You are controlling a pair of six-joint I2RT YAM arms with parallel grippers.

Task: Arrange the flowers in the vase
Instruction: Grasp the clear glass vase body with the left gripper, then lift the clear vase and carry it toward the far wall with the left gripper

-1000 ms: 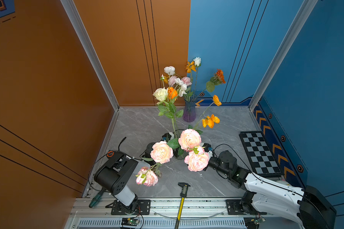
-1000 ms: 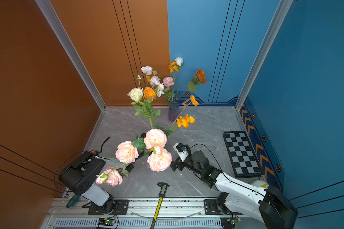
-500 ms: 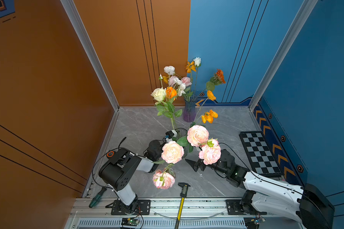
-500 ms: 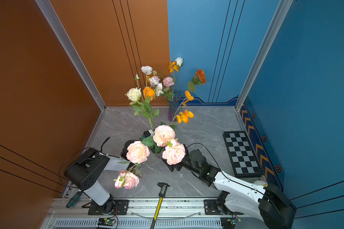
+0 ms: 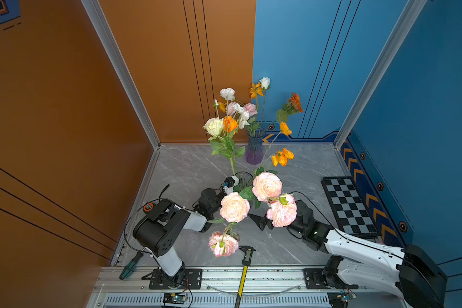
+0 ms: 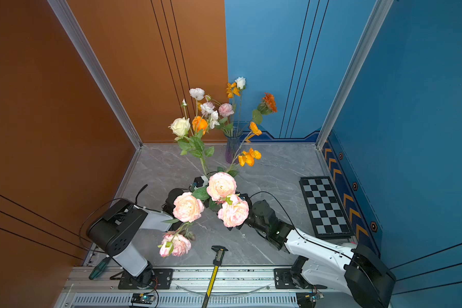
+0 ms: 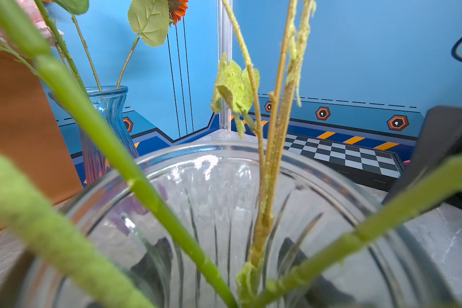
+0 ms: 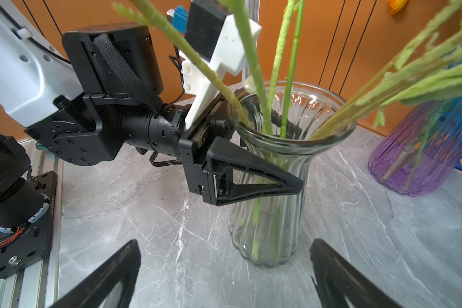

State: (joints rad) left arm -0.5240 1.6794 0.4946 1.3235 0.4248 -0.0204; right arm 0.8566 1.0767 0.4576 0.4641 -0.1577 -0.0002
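Observation:
A clear ribbed glass vase [image 8: 267, 213] stands mid-table and holds several green-stemmed flowers. Their big pink blooms [image 5: 267, 186] spread over it and hide most of it in both top views. One pink bloom [image 5: 223, 244] droops toward the front. My left gripper [image 8: 300, 156] straddles the vase's neck, one finger [image 8: 251, 181] on the near side and the other behind the glass. Whether they press on the glass is unclear. My right gripper [image 8: 226, 244] is open and empty, low in front of the vase, its tip [image 5: 262, 222] under a pink bloom.
A purple vase [image 5: 254, 149] with white, pink and orange flowers stands at the back wall. A checkerboard [image 5: 348, 205] lies at the right. A caliper [image 5: 247, 260] and a green screwdriver [image 5: 130, 266] lie at the front edge. Walls close three sides.
The pink blooms in the clear vase swung to the right. My left gripper's jaws narrowed around the vase. My right gripper barely moved, still open.

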